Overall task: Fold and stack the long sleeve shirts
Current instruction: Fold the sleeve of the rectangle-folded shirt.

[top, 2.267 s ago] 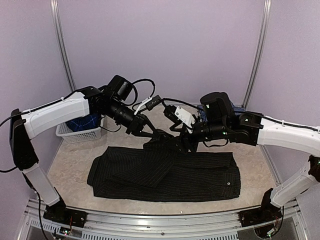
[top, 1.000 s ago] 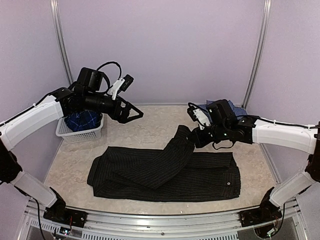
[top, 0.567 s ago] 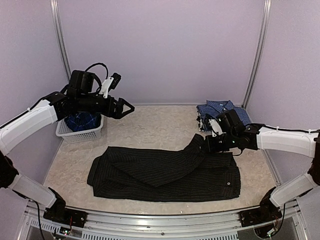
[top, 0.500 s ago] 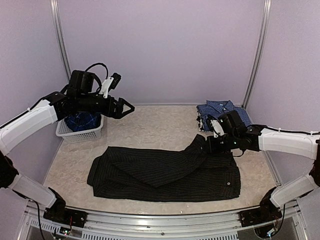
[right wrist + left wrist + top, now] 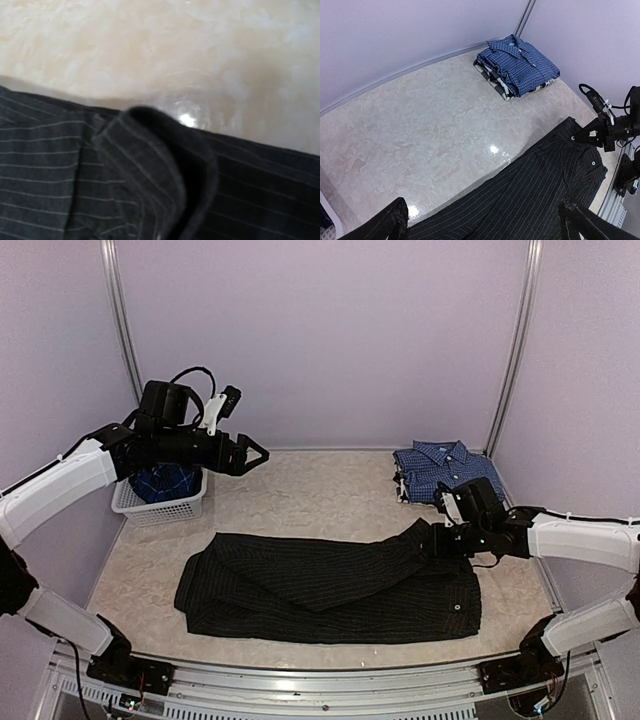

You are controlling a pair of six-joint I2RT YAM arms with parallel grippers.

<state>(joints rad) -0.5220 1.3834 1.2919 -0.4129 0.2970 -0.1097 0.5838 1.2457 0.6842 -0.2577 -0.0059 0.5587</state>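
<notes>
Clamping the right gripper on the sleeve end, at 3 o'clock, of the black pinstriped shirt spread flat from centre toward 6 o'clock. Holding the left gripper wide apart, empty, aloft at 10 o'clock near the basket.

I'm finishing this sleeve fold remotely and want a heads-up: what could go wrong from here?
1. The right tool is shut on the sleeve of the black shirt; the left tool is open, off the cloth, so nothing pins it and a pull may drag or bunch it.
2. The folded blue checked shirt lies just behind the right arm; a swing back might knock it.
</notes>
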